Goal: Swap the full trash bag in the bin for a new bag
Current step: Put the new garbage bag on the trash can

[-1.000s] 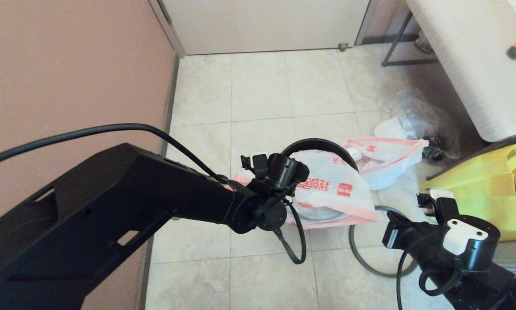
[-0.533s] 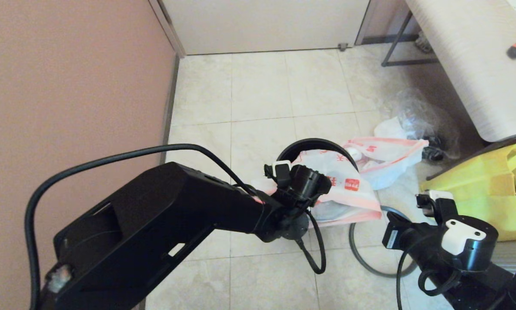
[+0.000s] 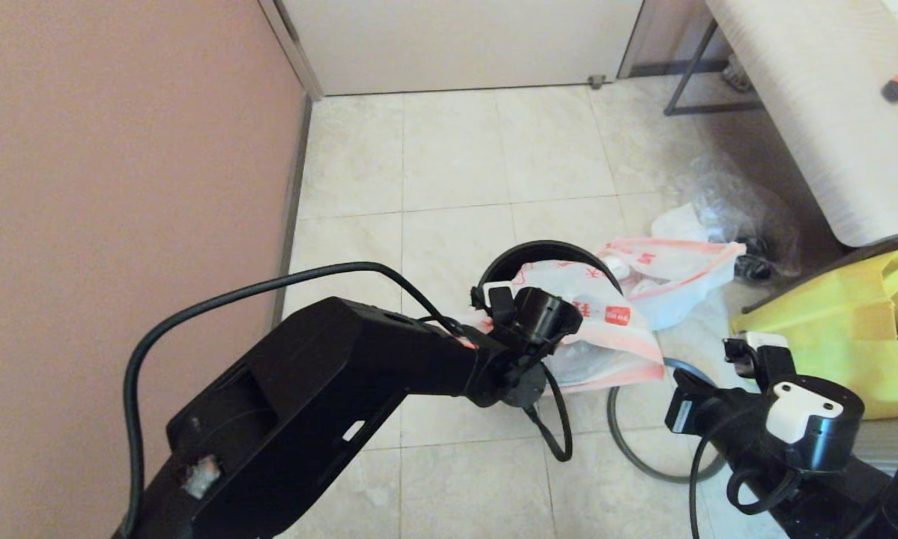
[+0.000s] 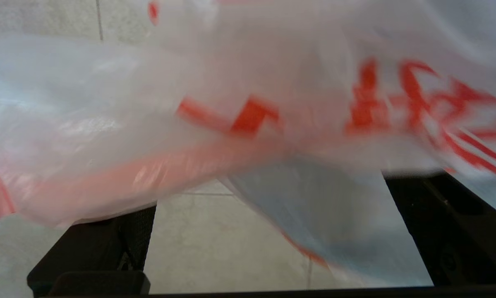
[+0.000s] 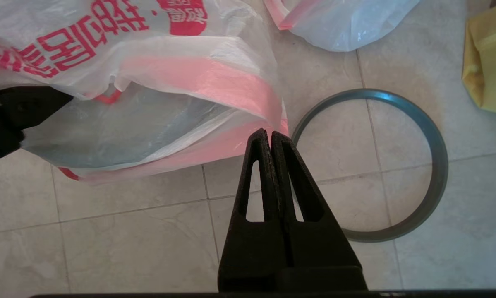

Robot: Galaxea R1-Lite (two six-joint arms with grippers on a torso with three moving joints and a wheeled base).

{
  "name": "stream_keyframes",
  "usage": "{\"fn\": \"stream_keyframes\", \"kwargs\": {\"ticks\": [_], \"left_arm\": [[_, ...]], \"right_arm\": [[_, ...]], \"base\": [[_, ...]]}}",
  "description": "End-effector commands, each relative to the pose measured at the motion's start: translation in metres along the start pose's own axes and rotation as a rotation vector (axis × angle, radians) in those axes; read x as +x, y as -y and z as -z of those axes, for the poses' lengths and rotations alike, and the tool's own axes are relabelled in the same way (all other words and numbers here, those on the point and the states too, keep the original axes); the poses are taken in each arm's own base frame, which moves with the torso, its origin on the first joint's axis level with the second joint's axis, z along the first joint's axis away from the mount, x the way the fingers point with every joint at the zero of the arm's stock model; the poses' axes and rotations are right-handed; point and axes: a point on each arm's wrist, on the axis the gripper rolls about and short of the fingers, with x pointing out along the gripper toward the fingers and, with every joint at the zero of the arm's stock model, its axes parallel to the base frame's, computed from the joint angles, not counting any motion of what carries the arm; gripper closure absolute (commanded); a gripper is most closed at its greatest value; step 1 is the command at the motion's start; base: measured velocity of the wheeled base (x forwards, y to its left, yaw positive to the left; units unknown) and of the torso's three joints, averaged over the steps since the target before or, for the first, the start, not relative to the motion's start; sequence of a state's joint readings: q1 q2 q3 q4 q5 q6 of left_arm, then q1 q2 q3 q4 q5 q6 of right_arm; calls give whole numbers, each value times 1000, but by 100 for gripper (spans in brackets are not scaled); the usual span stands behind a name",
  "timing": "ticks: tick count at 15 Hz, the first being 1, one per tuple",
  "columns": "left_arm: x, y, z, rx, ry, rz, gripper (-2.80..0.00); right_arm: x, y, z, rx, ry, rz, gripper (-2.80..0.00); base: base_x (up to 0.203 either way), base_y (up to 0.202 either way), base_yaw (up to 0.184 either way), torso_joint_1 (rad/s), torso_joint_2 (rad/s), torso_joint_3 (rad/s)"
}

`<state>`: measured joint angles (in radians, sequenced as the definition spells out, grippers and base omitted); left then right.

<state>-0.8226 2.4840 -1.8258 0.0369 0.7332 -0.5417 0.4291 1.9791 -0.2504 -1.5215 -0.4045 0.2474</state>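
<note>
The black bin [image 3: 527, 251] stands on the tiled floor, with the new bag [image 3: 606, 333], white with red characters, draped across its mouth. My left gripper [image 4: 268, 207] is at the bag's near edge. It is open, and the bag lies over its fingers [image 4: 450, 231], which stand wide apart. The full trash bag [image 3: 673, 278], white with pink edges, lies on the floor just right of the bin. The grey hoop rim [image 3: 628, 442] lies flat on the floor. My right gripper [image 5: 269, 134] is shut and empty, hovering between the hoop [image 5: 434, 136] and the new bag [image 5: 148, 82].
A yellow fabric tote [image 3: 853, 329] sits at the right. A clear plastic bag [image 3: 733, 202] lies beyond the full bag, under a table edge [image 3: 815, 112]. A pink wall [image 3: 119, 150] runs along the left. Open tiles lie beyond the bin towards the door.
My left arm has swung right and closer to the bin, carrying the new bag's near edge with it. The right arm has stayed still.
</note>
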Motion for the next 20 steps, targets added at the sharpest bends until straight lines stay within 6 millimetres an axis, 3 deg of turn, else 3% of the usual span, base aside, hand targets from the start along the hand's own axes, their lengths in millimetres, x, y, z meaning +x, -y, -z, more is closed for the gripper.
{"fn": "stream_keyframes", "kwargs": {"ticks": [1,9,10,17,20], "left_arm": [[17,0,7,-3,-5,-24,-280],[38,-2,11,14,1,-41,-280],[39,-2,13,21,-2,-43,0],[36,-2,7,7,8,-39,0],[27,-12,-6,-30,13,-50,0]], "right_arm": [[0,-1,0,10,6,-1,0],[2,-1,3,6,-5,1,0],[2,-1,4,7,-7,2,0],[2,-1,5,4,-13,0,0],[4,-1,9,-3,-27,3,0]], "base": [[0,0,0,0,0,0],[0,0,0,0,0,0],[0,0,0,0,0,0],[0,0,0,0,0,0],[0,0,0,0,0,0]]}}
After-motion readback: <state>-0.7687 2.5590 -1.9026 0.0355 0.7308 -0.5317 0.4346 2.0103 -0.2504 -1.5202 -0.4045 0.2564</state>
